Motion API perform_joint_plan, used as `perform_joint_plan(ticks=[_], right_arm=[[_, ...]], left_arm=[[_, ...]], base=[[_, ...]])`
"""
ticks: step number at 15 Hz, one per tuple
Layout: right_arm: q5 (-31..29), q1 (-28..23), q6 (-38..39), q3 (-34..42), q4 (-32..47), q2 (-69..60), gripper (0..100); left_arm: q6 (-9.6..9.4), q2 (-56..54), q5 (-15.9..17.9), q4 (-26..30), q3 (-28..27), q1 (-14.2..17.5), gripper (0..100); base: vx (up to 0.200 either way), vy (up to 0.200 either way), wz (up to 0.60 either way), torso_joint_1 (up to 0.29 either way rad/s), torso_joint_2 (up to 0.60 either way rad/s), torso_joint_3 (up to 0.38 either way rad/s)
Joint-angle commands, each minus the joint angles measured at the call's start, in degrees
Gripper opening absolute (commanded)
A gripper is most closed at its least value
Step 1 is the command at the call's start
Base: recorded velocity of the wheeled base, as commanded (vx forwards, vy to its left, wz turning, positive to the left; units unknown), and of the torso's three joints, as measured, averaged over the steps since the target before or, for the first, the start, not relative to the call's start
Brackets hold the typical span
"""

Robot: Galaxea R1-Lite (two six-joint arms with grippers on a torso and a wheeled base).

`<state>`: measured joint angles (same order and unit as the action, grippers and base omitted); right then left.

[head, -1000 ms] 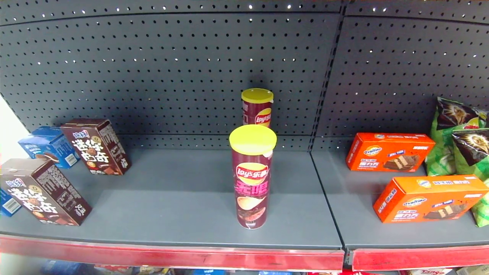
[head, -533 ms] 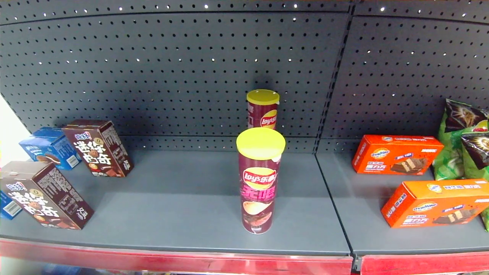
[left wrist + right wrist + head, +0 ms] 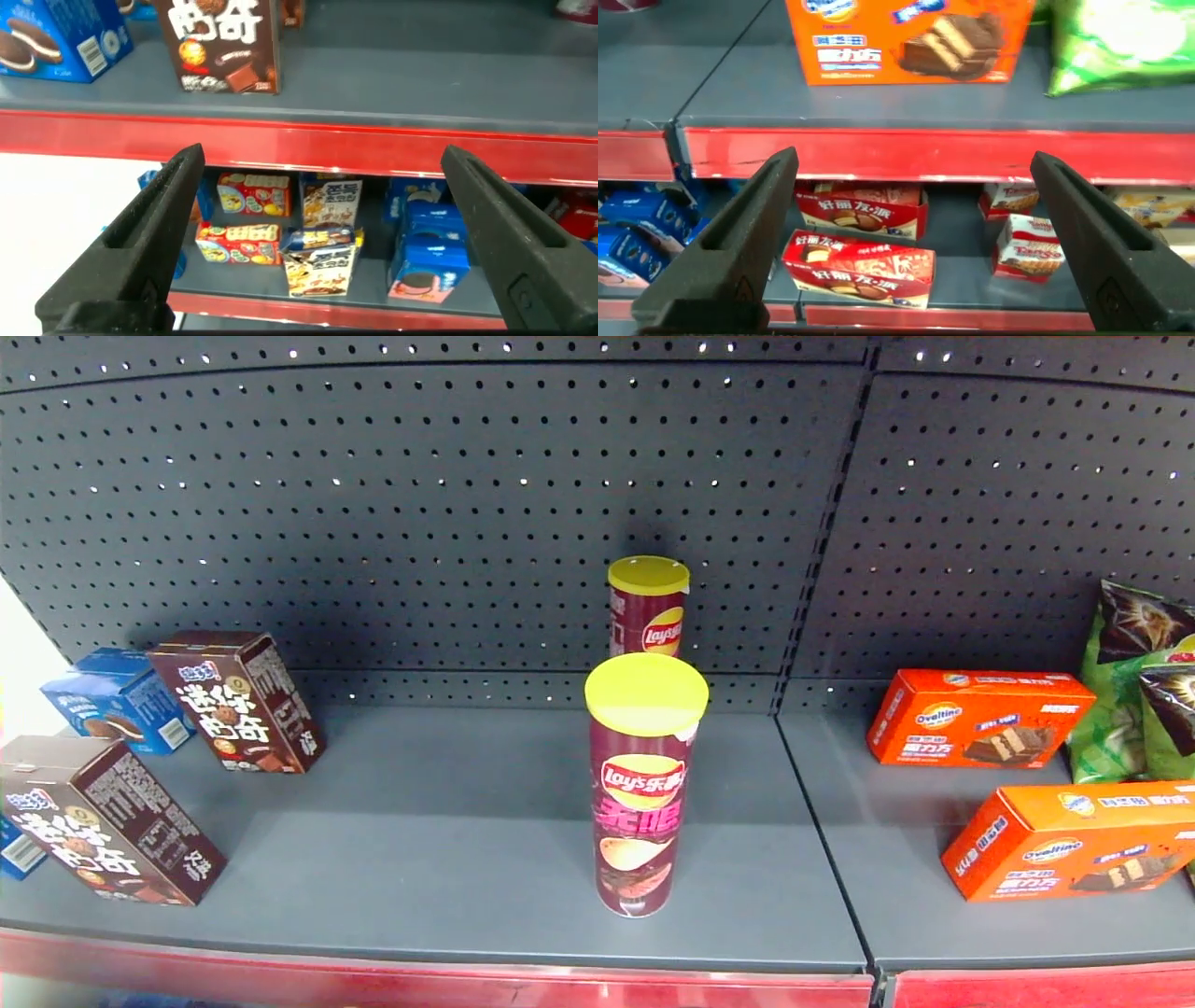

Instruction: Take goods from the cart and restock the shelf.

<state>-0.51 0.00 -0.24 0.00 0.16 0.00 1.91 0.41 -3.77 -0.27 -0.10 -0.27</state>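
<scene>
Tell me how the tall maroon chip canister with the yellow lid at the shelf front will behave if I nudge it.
The front maroon chip canister stands upright on a narrow base, so a high push would probably tip it. Its round sides suggest it would then roll on the grey shelf.

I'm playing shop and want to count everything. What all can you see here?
chip cans: two, maroon, yellow lids, mid-shelf, one behind another
brown boxes: two, brown, shelf's left
blue boxes: two, blue, far left
orange boxes: two, orange, shelf's right
green bags: some, green, far right
shelf: one, grey, red front edge
snack boxes: several, red and blue, lower shelf
left gripper: one, black, open, facing red edge
right gripper: one, black, open, facing red edge
</scene>
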Motion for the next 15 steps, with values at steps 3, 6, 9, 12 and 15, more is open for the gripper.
perform_joint_plan(ticks=[3, 6, 9, 12, 15], right_arm=[[0.0, 0.0, 0.0, 0.0, 0.0, 0.0, 100], [0.0, 0.1, 0.0, 0.0, 0.0, 0.0, 100], [0.0, 0.1, 0.0, 0.0, 0.0, 0.0, 100], [0.0, 0.1, 0.0, 0.0, 0.0, 0.0, 100], [0.0, 0.1, 0.0, 0.0, 0.0, 0.0, 100]], left_arm=[[0.02, 0.1, 0.0, -0.1, 0.0, 0.1, 100], [-0.07, 0.1, 0.5, -0.1, 0.0, 0.1, 100], [-0.07, 0.0, 0.5, 0.0, 0.0, 0.1, 100], [0.02, 0.0, 0.5, 0.0, 0.0, 0.1, 100], [0.2, 0.1, 0.3, -0.1, 0.0, 0.1, 100]], base=[[0.0, 0.0, 0.0, 0.0, 0.0, 0.0], [0.0, 0.2, 0.0, -0.006, 0.0, 0.002], [0.0, 0.0, 0.0, 0.0, 0.0, 0.0], [0.0, 0.0, 0.0, 0.0, 0.0, 0.0], [0.0, 0.0, 0.0, 0.0, 0.0, 0.0]])
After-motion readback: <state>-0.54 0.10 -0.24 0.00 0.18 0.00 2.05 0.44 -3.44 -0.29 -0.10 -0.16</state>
